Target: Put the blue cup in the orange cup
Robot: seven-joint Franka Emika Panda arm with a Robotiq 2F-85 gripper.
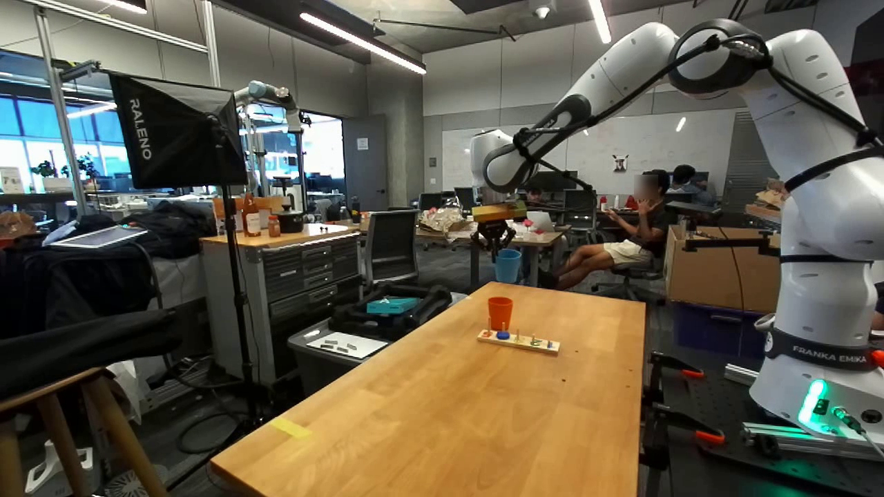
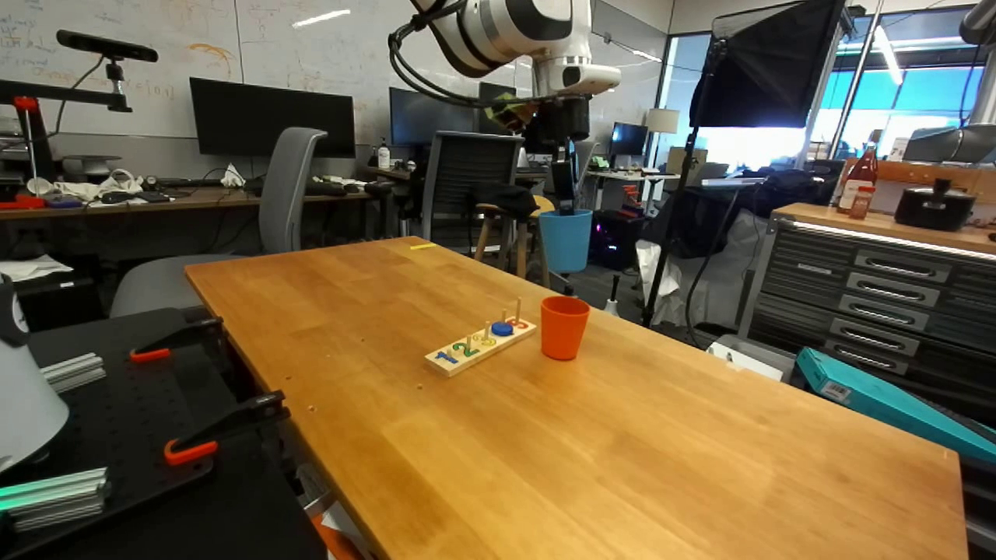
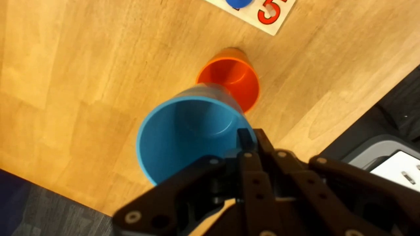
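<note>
Wooden tabletop (image 2: 661, 451) fills the foreground of my feed in an exterior view. I have the white arm (image 1: 808, 90) extended over it, its gripper (image 3: 254, 140) pointing down, fingers pinched together across a thin rim. The numbered peg board (image 2: 484, 350) lies below, and the orange cup (image 2: 565, 330) stands upright just beside the 5 end. That rim belongs to the blue cup (image 2: 566, 245), which I hold roughly upright in the air, above the orange cup and apart from it
</note>
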